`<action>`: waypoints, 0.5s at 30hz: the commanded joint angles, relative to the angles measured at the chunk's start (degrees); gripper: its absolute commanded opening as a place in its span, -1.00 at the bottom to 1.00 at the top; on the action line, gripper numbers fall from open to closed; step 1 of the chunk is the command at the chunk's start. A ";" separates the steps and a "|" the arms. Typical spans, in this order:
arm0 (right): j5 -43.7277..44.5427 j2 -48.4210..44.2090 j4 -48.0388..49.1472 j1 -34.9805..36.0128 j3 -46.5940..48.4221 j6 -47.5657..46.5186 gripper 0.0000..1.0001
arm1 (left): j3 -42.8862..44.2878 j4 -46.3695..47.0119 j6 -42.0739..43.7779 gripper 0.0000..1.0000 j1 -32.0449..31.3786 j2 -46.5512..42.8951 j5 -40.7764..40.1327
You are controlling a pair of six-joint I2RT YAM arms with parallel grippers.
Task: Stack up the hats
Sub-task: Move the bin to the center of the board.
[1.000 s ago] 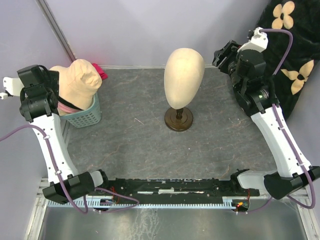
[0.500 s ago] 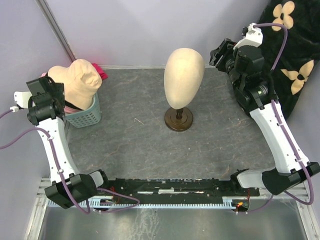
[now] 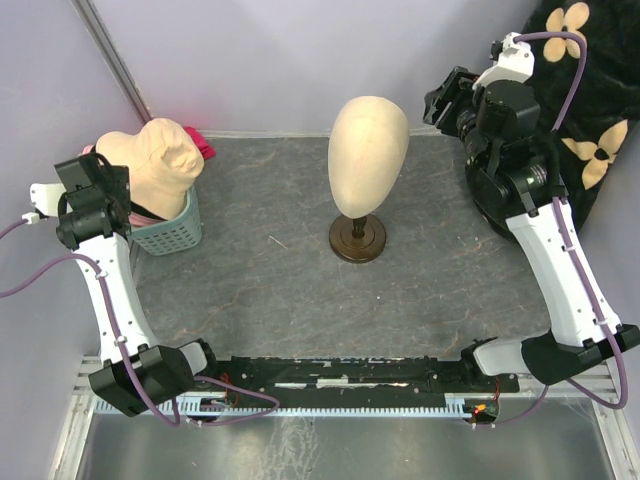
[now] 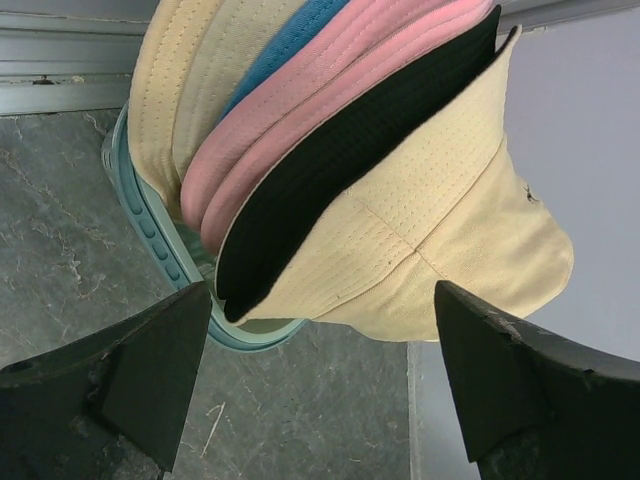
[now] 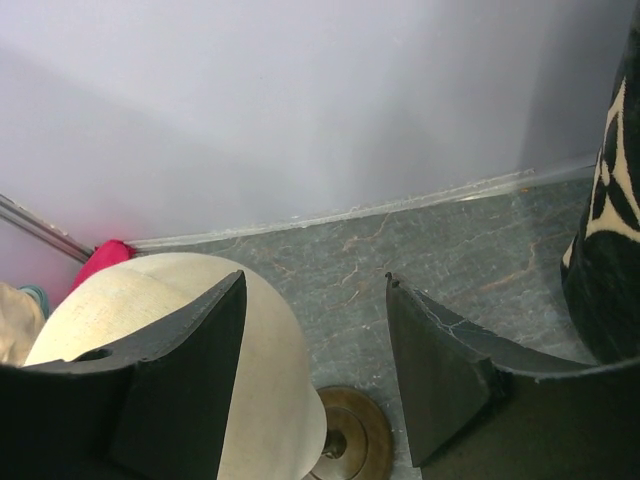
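Right, the hats [image 3: 158,160] sit nested in 1 pile, crammed into a teal basket [image 3: 178,236] at the far-left corner of the table [image 3: 300,300]. Top cam shows mostly a beige crown, w/ a sliver of pink lower down near the basket rim.

Left wrist cam sees the pile from the brim side. The beige hat [image 4: 430,240] is outermost, then the black hat [image 4: 330,180], pink hat [image 4: 300,110], blue hat [image 4: 275,50] and a 2nd beige hat [image 4: 165,90]. Brims are fanned, w/ the basket rim under them.

Left gripper [image 4: 320,370] is spread wide, its 2 fingers holding nothing. It hovers near the basket, not touching the hats.

Right gripper [image 5: 315,370] is likewise spread and holds nothing. It's up at the far right, well apart from the hats, pointed toward the mannequin head [image 3: 367,145]. The head stands upright on its dark stand [image 3: 357,240] mid-table.

A magenta cloth [image 3: 203,145] pokes out behind the basket by the back wall. Black floral fabric [image 3: 590,100] sits at the right edge, beside the R arm.
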 commanded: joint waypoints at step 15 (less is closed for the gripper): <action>-1.33 -5.28 3.41 -0.21 -6.16 0.71 0.32 | -0.48 6.16 4.05 0.99 0.64 -0.08 2.75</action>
